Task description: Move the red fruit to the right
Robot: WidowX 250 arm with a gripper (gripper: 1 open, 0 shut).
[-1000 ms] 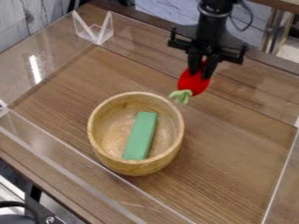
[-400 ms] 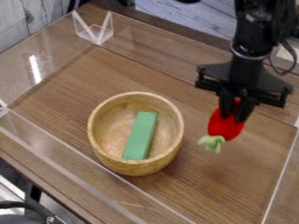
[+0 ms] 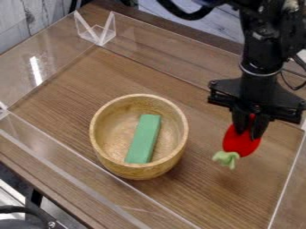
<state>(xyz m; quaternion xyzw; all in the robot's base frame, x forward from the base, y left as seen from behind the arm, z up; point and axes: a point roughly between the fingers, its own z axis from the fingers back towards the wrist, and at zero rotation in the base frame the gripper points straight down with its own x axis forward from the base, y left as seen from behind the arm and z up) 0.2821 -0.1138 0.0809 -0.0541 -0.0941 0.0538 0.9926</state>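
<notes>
The gripper (image 3: 246, 128) points almost straight down, its jaws narrowed on the top of the fruit (image 3: 242, 140), which hangs directly below them. So the relation that matters is vertical: the fruit lies under the pincer, not off to a side, and its long axis runs roughly up and down, tilted a little, with the red body gripped above and the pale green stem (image 3: 224, 158) at the lower end, pointing down and slightly toward the bowl (image 3: 113, 159). The fruit sits well to the right of the bowl, clear of its rim, with open wood between them. The stem looks very near the table (image 3: 180, 192), perhaps touching it; from this one view I cannot tell which. The block (image 3: 145, 138) lies inside the bowl and plays no part. I judge the carry nearly finished: what remains calls for a short drop straight down until the fruit rests, then widening the jaws. Since the stem would meet the wood first, the fruit may tip or roll once let go.
</notes>
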